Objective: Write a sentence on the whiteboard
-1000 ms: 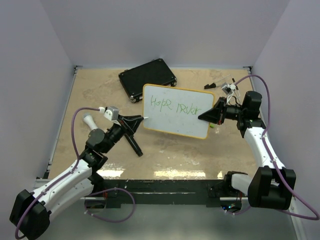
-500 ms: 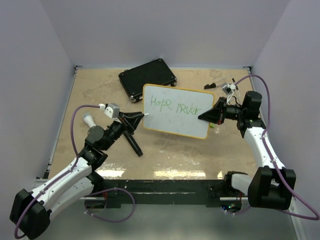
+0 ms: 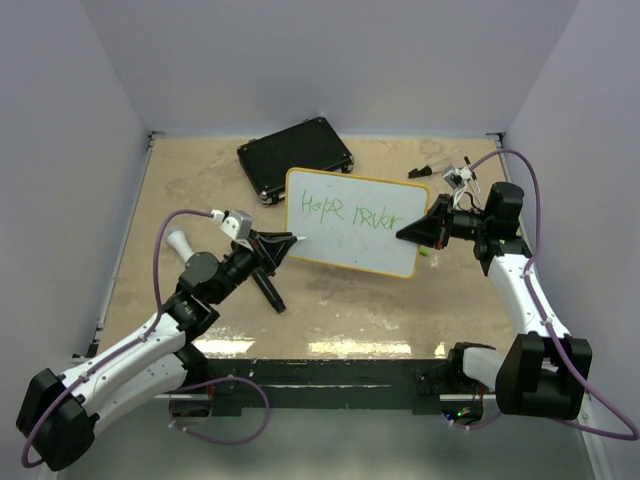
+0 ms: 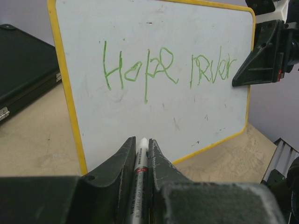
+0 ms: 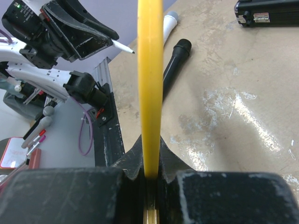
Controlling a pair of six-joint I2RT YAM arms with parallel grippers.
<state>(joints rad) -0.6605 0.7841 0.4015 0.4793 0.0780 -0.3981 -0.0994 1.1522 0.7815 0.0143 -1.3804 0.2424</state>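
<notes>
The whiteboard (image 3: pixel 350 222), white with a yellow rim, is held tilted above the table by my right gripper (image 3: pixel 412 232), which is shut on its right edge; in the right wrist view the rim (image 5: pixel 150 70) stands edge-on between the jaws. Green handwriting (image 4: pixel 159 67) runs across the upper half of its face and also shows in the top view (image 3: pixel 350 212). My left gripper (image 3: pixel 290 240) is shut on a white marker (image 4: pixel 140 154), tip pointing at the board's lower left part, close to the surface. The gripper (image 4: pixel 141 144) sits below the writing.
A black case (image 3: pixel 296 156) lies behind the board at the back. A black cylinder (image 3: pixel 266 290) lies on the table near the left arm; a white capped object (image 3: pixel 180 242) lies at the left. Small dark parts (image 3: pixel 440 168) sit at the back right.
My left gripper has moved right with the marker, from the board's left edge to over its lower left face. The right arm and the board have stayed still.
</notes>
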